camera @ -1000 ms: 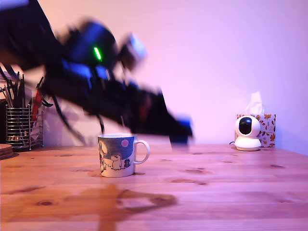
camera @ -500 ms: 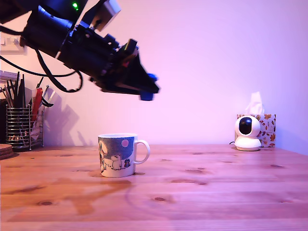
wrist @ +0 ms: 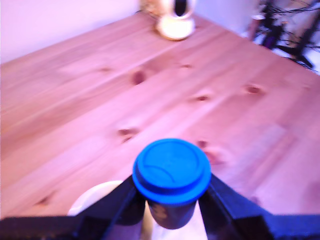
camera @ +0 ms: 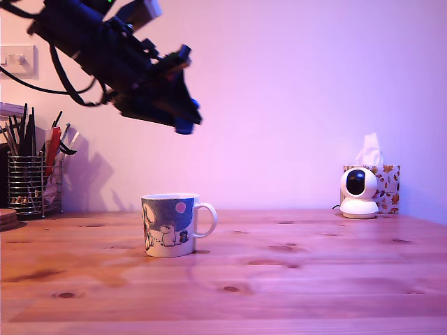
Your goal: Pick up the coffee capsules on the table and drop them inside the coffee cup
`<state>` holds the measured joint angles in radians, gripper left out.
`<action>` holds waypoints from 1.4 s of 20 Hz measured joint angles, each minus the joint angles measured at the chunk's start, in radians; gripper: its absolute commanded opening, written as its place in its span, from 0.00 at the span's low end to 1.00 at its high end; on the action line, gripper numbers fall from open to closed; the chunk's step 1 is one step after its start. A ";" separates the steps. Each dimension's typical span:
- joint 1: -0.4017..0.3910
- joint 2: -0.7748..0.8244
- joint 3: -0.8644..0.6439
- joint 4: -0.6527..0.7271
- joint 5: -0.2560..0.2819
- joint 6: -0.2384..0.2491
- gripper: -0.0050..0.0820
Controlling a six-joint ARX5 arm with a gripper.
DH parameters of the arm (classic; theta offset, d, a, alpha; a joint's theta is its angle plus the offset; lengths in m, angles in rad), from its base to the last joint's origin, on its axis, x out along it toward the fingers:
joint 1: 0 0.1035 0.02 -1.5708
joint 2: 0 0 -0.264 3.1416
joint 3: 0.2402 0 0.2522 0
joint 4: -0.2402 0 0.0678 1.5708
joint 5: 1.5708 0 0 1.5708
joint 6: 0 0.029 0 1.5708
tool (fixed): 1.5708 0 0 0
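- The pincer [camera: 183, 120] hangs high above the bench [camera: 293, 279], clamped on the blue capsule [wrist: 171, 172], with open air below it down to the coffee cup [camera: 170, 225].
- Bare bench spreads between cup and white camera [camera: 359, 194].
- The wire pen holder [camera: 31, 183] crowds the exterior view's left edge.

arm: gripper [camera: 183, 120] high above mug, blue capsule [camera: 184, 128] at its tip | coffee cup [camera: 170, 225] on table [camera: 293, 279], handle toward exterior view's right
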<state>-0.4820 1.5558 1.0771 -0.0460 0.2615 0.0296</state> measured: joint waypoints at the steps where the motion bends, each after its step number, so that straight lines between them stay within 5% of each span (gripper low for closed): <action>1: 0.005 0.008 0.019 -0.021 -0.008 -0.001 0.32; 11: 0.018 0.196 0.227 -0.290 -0.107 -0.027 0.32; 19: 0.018 0.203 0.235 -0.339 -0.113 -0.047 0.33; 23: 0.018 0.203 0.235 -0.338 -0.128 -0.051 0.63; 28: 0.018 0.203 0.235 -0.347 -0.153 -0.053 0.64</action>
<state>-0.4644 1.7584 1.3125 -0.3927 0.1089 -0.0235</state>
